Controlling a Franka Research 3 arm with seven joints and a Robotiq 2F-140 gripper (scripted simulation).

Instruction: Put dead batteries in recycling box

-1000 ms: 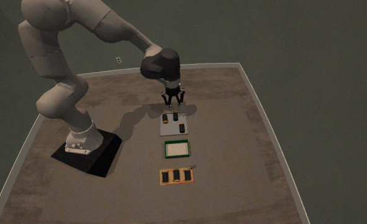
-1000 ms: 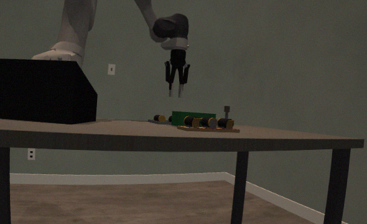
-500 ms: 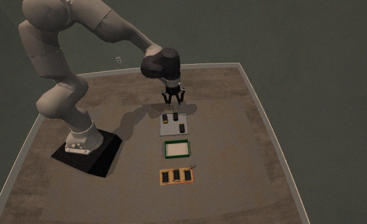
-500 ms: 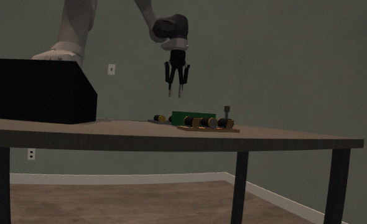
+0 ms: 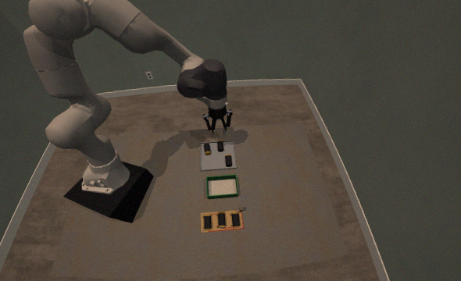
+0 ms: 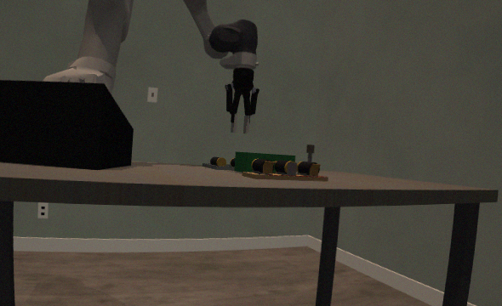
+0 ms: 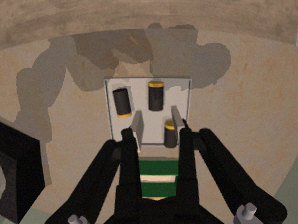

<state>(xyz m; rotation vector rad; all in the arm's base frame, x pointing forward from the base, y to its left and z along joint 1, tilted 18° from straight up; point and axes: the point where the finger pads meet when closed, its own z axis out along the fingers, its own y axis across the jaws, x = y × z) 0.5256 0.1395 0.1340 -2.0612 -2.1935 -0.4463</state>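
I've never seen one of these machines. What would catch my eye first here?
Probably the big pale arm bending over the table from its black base, its end effector hanging empty above a gray tray with three loose batteries. Next, the row in front: the green-rimmed box, then an orange holder with three more batteries.
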